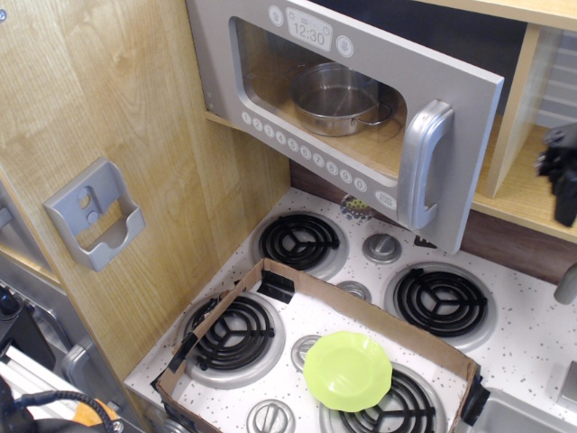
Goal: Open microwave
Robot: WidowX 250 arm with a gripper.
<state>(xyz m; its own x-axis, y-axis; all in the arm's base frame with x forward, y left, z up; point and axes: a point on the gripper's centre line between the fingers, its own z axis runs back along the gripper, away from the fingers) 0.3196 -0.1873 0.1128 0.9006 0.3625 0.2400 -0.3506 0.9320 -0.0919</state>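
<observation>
The grey toy microwave [270,81] hangs at the top of the view over the stove. Its door, with a clear window, stands swung partly outward, the handle side away from the cabinet. The silver vertical handle [424,162] is on the door's right edge. The 12:30 clock display [309,34] and a row of round white number buttons [302,152] show on the door. A steel pot [335,97] sits inside. Only a black edge of my gripper [563,176] shows at the far right, well clear of the handle; its jaws are cut off by the frame edge.
A toy stove with black coil burners [297,242] lies below. A cardboard tray [270,281] on it holds a lime-green plate [348,370]. A grey wall bracket [95,215] is on the wooden panel at left. A wooden shelf [523,189] is at right.
</observation>
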